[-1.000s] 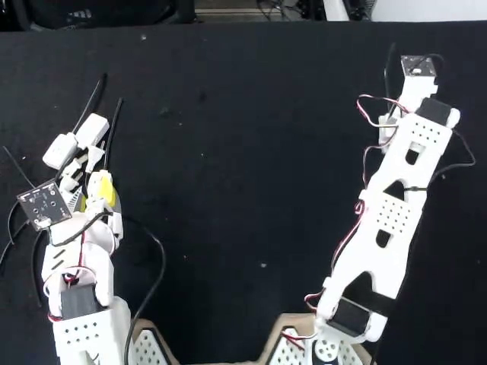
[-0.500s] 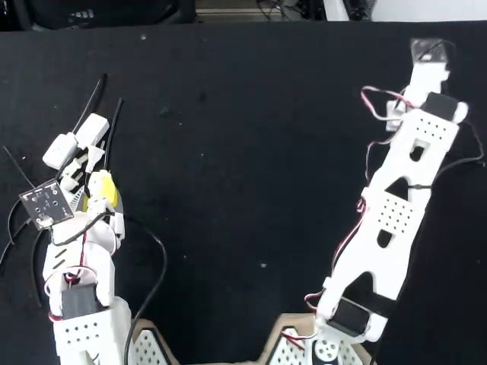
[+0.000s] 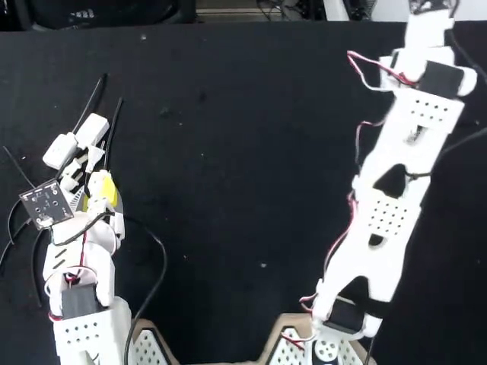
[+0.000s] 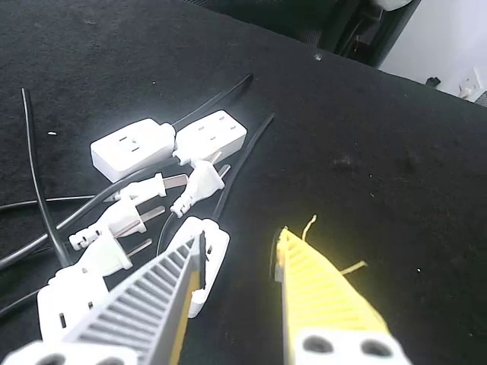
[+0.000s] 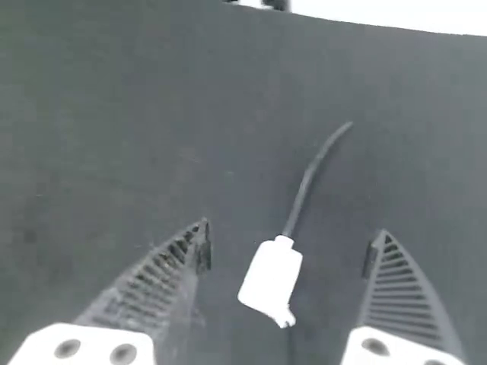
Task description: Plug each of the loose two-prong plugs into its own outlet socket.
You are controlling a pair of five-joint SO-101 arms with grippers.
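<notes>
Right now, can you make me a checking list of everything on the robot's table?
Surface: black table, nothing spilled.
Job's things: white sockets and several loose plugs bunched by the left gripper; lone socket with a plug in it between the right gripper's fingers, touching neither.
Clutter: nothing seen.
Grippers: both open.
Cables: black cords trail from plugs and sockets.
Surroundings: dark equipment behind the table.

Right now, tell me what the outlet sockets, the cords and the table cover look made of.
Outlet sockets: white moulded plastic, smooth and slightly glossy, with crisp edges. Cords: a black rubbery or vinyl sheath, thin and bending freely. Table cover: matte black, probably cloth or felt, since pale lint specks cling to it.
</notes>
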